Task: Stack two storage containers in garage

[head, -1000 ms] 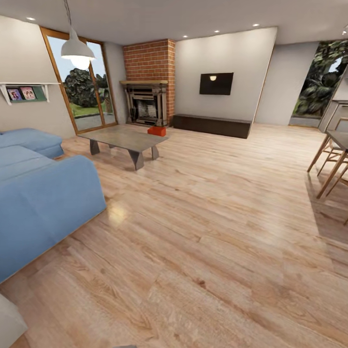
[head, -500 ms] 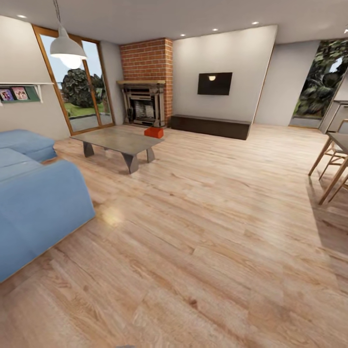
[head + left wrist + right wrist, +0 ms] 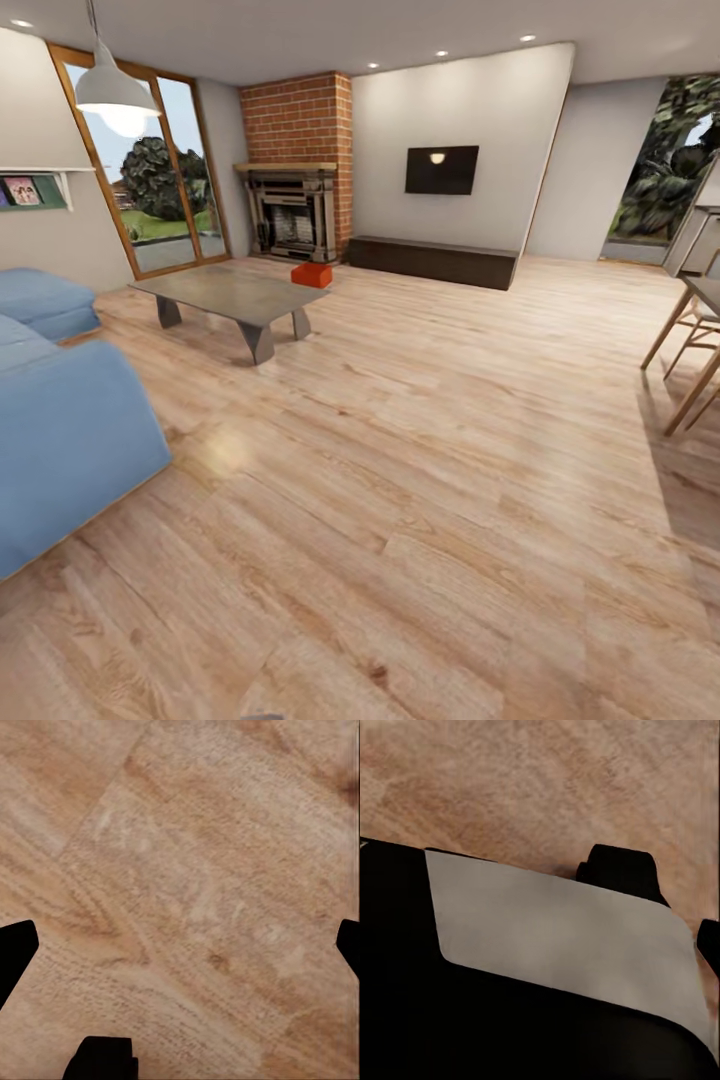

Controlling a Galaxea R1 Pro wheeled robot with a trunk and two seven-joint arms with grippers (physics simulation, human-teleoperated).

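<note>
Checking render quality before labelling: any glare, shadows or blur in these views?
Head view: a soft glare patch on the wood floor near the sofa, chair shadows at the right, edges stretched by the wide lens, and the far red bin small but sharp. Both wrist views: wood grain soft and blurry.

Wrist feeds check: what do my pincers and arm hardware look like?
Left pincer: two plain matt black fingers with blunt, angled tips, plus a small black blocky part. The right wrist view shows a black rounded housing carrying a smooth light grey panel with rounded corners. No cables or markings are visible.
</note>
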